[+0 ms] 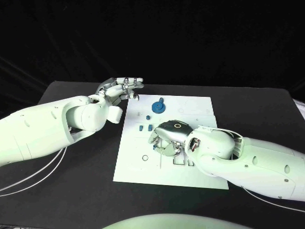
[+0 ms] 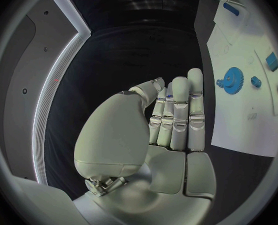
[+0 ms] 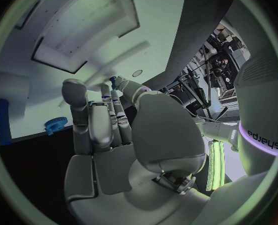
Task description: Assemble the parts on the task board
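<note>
The white task board (image 1: 194,171) lies in the middle of the black table. A blue gear (image 1: 158,106) sits near its far edge, and the left wrist view shows the gear (image 2: 231,80) too. Small blue parts (image 1: 145,128) stand left of my right hand. My right hand (image 1: 170,138) hovers over the board's middle with its fingers curled down. In the right wrist view a small blue part (image 3: 113,80) shows between its thumb and a fingertip. My left hand (image 1: 121,88) is off the board by its far left corner, fingers straight (image 2: 179,112), holding nothing.
A blue peg (image 3: 3,120) lies on the board beyond the gear (image 3: 54,124). Bare black table (image 1: 77,181) lies to the left of the board, with white cables trailing from my left arm. My right forearm (image 1: 262,164) covers the board's near right part.
</note>
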You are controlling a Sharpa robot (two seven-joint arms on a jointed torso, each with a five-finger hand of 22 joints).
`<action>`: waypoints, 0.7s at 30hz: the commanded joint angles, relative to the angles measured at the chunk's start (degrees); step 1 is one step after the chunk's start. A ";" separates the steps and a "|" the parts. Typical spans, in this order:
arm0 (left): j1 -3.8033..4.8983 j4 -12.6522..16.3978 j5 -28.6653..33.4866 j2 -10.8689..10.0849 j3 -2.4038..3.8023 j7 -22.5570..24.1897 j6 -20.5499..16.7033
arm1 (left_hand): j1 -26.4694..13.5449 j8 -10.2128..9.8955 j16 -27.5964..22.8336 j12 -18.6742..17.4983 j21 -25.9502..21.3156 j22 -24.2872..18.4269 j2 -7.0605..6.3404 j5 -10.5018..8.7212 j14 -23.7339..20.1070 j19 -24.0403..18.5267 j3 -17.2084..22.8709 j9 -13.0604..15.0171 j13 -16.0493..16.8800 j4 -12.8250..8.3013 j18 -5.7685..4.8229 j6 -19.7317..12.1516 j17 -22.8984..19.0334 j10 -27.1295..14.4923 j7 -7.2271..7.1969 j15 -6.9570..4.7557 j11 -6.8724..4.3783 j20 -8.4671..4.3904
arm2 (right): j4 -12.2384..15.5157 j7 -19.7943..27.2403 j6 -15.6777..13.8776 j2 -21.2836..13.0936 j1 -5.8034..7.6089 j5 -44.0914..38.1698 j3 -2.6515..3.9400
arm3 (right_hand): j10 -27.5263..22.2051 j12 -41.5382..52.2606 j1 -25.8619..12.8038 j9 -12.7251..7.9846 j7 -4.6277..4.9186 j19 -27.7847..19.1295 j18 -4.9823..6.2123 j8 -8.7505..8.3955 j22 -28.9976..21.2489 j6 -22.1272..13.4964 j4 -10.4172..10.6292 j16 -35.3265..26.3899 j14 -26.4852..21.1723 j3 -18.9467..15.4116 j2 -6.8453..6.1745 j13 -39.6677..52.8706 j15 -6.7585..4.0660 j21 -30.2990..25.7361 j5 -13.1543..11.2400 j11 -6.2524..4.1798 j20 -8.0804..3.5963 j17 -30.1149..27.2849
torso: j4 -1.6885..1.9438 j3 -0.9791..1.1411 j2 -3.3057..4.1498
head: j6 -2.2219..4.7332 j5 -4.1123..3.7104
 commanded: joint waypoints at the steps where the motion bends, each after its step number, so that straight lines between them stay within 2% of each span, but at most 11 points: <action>1: 0.02 0.19 0.19 0.07 0.03 -0.08 1.47 | -0.41 0.21 -0.37 0.39 -0.24 -0.09 0.26 0.15 -0.47 -0.30 -0.42 -0.08 0.10 0.11 0.64 -0.27 -0.09 -0.51 0.05 -0.11 0.04 -0.10 | -0.29 -1.56 -1.39 -0.30 -0.27 -1.21 -0.26 | -2.51 0.46 0.27 -0.14 0.29 -1.27 0.01 -0.04 -2.12 -1.67 -0.12 -1.22 1.32 -0.91 -0.81 -0.17 0.65 -1.38 0.21 0.57 0.25 -1.53 | 0.00 0.04 0.02 | 0.11 -0.11; 8: 0.02 0.17 0.19 0.00 0.03 -0.23 1.64 | -0.47 0.21 -0.36 0.44 -0.29 -0.13 0.27 0.11 -0.49 -0.29 -0.51 -0.08 0.10 0.11 0.64 -0.32 -0.14 -0.58 0.07 -0.08 0.06 -0.08 | 2.12 -0.29 -5.81 -2.72 -0.30 -0.70 -0.16 | -3.52 1.35 0.60 0.01 0.18 -1.61 0.21 0.26 -3.07 -1.84 -0.35 -1.76 1.10 -1.79 -0.79 -0.02 0.67 -2.07 0.62 0.55 0.39 -2.34 | 0.05 0.09 0.01 | 0.42 -0.45; 10: 0.02 0.17 0.19 -0.06 0.02 -0.26 1.66 | -0.47 0.21 -0.36 0.44 -0.29 -0.13 0.27 0.11 -0.49 -0.29 -0.51 -0.08 0.10 0.11 0.64 -0.32 -0.14 -0.58 0.07 -0.08 0.06 -0.08 | 3.13 -0.08 -6.60 -3.83 -0.28 -0.21 0.06 | -3.22 1.88 0.74 0.09 0.11 -1.48 0.20 0.40 -3.02 -1.47 -0.41 -1.66 1.19 -1.92 -0.66 0.06 0.59 -2.04 0.78 0.47 0.37 -2.29 | 0.02 0.08 0.01 | 0.48 -0.47; 13: 0.02 0.16 0.19 -0.18 0.02 -0.30 1.66 | -0.47 0.21 -0.36 0.44 -0.29 -0.13 0.27 0.11 -0.49 -0.29 -0.51 -0.08 0.10 0.11 0.64 -0.32 -0.14 -0.58 0.07 -0.08 0.06 -0.08 | 5.11 -0.07 -7.57 -6.26 0.09 0.74 0.73 | -2.71 2.69 0.98 0.19 0.03 -1.12 0.12 0.61 -2.60 -0.80 -0.51 -1.60 1.28 -1.97 -0.42 0.12 0.47 -1.78 1.22 0.35 0.32 -2.33 | -0.08 0.04 -0.01 | 0.60 -0.57; 16: 0.02 0.17 0.19 -0.26 0.02 -0.35 1.66 | -0.47 0.21 -0.36 0.44 -0.29 -0.13 0.27 0.11 -0.49 -0.29 -0.51 -0.08 0.10 0.11 0.64 -0.32 -0.14 -0.58 0.07 -0.08 0.06 -0.08 | 6.65 -0.46 -7.63 -8.99 1.30 2.00 1.25 | -2.28 3.24 1.08 0.23 -0.23 -0.90 0.08 0.70 -2.38 -0.39 -0.58 -1.60 1.32 -2.01 -0.37 0.13 0.34 -1.64 1.44 0.17 0.29 -2.40 | -0.05 0.05 0.01 | 0.89 -0.96; 17: 0.02 0.19 0.19 -0.29 0.01 -0.38 1.70 | -0.47 0.21 -0.36 0.44 -0.29 -0.13 0.27 0.11 -0.49 -0.29 -0.51 -0.08 0.10 0.11 0.64 -0.32 -0.14 -0.58 0.07 -0.08 0.06 -0.08 | 7.21 -0.82 -7.18 -10.46 2.19 2.56 1.41 | -2.08 3.49 1.05 0.21 -0.39 -0.81 0.05 0.66 -2.28 -0.37 -0.60 -1.66 1.31 -2.10 -0.49 0.13 0.27 -1.58 1.49 0.06 0.27 -2.50 | -0.04 0.05 -0.01 | 0.99 -1.14; 21: 0.02 0.22 0.19 -0.31 0.00 -0.37 1.77 | -0.47 0.21 -0.36 0.44 -0.29 -0.13 0.27 0.11 -0.49 -0.29 -0.51 -0.08 0.10 0.11 0.64 -0.32 -0.14 -0.58 0.07 -0.08 0.06 -0.08 | 7.65 -1.47 -5.25 -13.58 4.16 3.00 1.61 | -2.79 3.59 0.63 0.07 -1.13 -0.83 0.11 0.25 -2.70 -0.83 -0.62 -2.08 1.23 -3.07 -1.43 -0.12 0.06 -1.85 1.61 -0.28 0.18 -3.10 | -0.10 -0.01 -0.09 | 1.21 -1.48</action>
